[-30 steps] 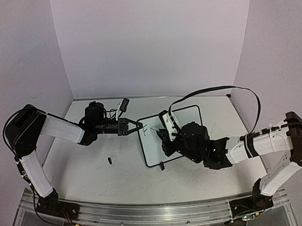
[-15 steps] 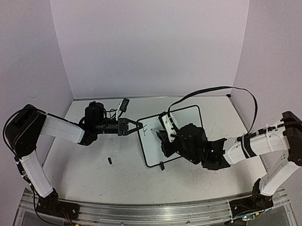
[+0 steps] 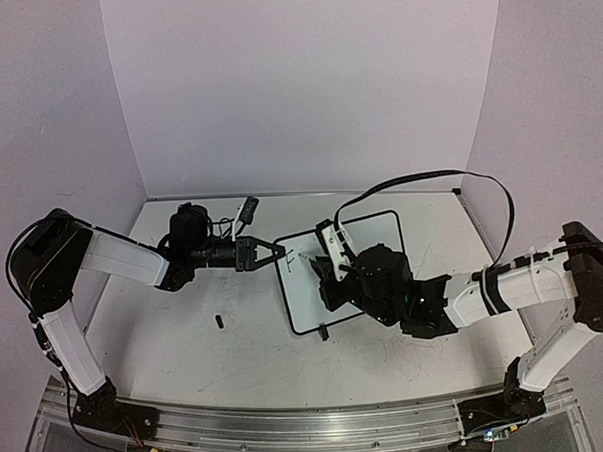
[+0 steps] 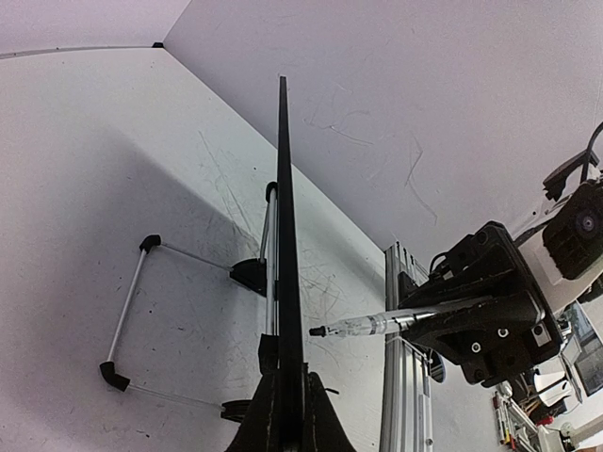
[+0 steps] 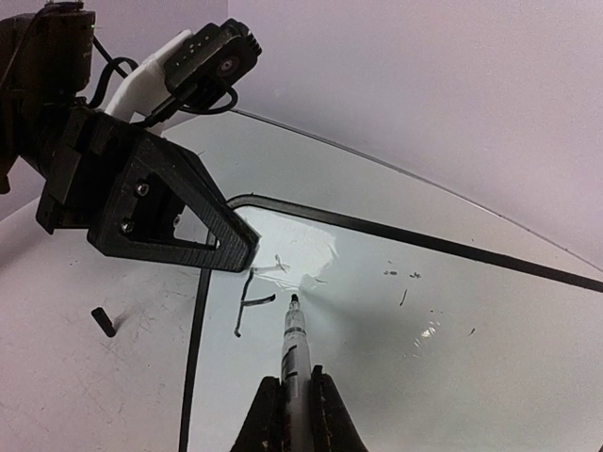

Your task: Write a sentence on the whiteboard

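The whiteboard [image 3: 374,233] lies on the table between the arms. My left gripper [image 3: 274,252] is shut on its left edge; in the left wrist view the board shows edge-on as a black line [image 4: 285,217] running up from my left gripper [image 4: 288,414]. My right gripper [image 3: 327,276] is shut on a marker [image 5: 293,344], and the marker tip is at the board surface just right of a black letter "F" [image 5: 245,303]. That letter is the only part of the sentence I see. The marker also shows in the left wrist view [image 4: 367,326].
A small black marker cap [image 3: 219,321] lies on the table left of the board and also shows in the right wrist view [image 5: 104,322]. The board's wire stand [image 4: 127,311] rests on the tabletop. Walls close the back and both sides. A cable [image 3: 430,180] arcs over the right arm.
My right arm has crept slightly left over the board with the marker. The left arm and the board have not moved.
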Motion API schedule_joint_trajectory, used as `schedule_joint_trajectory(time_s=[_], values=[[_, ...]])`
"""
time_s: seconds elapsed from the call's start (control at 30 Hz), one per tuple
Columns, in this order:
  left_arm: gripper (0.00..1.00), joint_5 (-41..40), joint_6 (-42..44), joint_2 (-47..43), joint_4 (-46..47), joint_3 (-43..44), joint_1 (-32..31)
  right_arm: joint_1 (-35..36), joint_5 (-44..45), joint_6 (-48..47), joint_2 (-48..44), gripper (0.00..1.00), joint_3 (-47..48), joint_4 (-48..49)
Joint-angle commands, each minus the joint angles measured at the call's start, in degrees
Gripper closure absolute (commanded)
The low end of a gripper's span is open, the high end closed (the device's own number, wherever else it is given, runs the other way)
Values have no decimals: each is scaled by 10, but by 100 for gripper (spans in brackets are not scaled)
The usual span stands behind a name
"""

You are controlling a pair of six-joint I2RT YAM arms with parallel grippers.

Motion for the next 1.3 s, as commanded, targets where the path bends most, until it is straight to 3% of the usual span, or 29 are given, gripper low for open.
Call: schedule_joint_trajectory(time_s=[0.0,1.27], values=[[100,29,-17,2,-21,14,-13,0,13,1,12,100,19,17],[100,29,-16,-2,-21,13,-13,0,5,5,28,100,29,-9]])
